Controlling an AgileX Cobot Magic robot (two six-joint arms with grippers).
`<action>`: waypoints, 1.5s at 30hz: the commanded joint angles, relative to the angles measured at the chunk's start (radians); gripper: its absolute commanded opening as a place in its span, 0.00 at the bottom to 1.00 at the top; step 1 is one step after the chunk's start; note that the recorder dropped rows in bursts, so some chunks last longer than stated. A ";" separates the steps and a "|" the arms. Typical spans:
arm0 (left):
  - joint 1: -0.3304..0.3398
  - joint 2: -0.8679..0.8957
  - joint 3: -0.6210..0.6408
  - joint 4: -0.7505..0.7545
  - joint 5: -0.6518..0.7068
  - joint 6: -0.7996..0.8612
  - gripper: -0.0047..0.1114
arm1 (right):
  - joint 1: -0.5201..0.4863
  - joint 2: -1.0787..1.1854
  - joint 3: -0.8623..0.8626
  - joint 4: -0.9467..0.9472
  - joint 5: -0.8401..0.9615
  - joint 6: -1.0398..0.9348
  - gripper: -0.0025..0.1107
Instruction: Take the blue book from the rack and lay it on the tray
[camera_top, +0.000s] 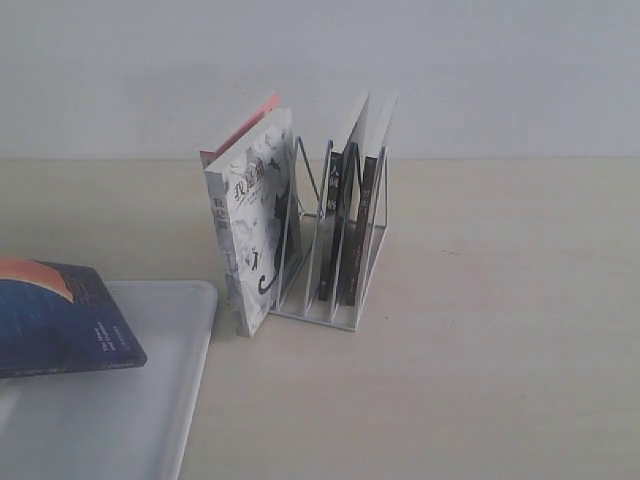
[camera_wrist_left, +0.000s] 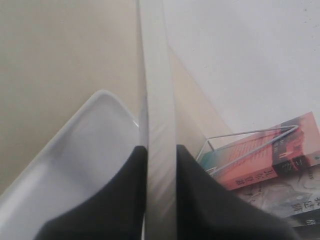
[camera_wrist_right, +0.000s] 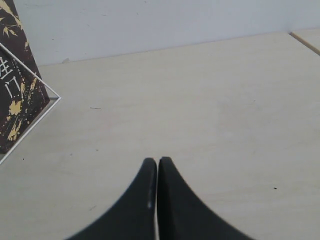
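Exterior view shows the blue book (camera_top: 60, 315) out of the rack (camera_top: 315, 320), tilted over the tray (camera_top: 150, 400); left wrist view shows the left claw (camera_wrist_left: 161, 148) closed on its page edge, above a tray corner; right wrist view shows the right claw (camera_wrist_right: 157, 161) shut, empty, over the surface (camera_wrist_right: 200, 100); the laying step seems in hand; next, lower the book flat, then release.

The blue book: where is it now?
Exterior view, far left: the blue book is over the tray, left of the rack, clamped in the left pincer.
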 joint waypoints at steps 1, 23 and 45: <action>0.003 0.075 -0.030 -0.003 -0.106 0.005 0.08 | -0.002 -0.005 -0.001 -0.002 -0.013 -0.007 0.02; 0.003 0.275 -0.048 -0.182 -0.168 0.170 0.08 | -0.002 -0.005 -0.001 -0.002 -0.013 -0.005 0.02; 0.003 0.275 -0.048 0.129 -0.061 0.049 0.08 | -0.002 -0.005 -0.001 -0.002 -0.005 -0.005 0.02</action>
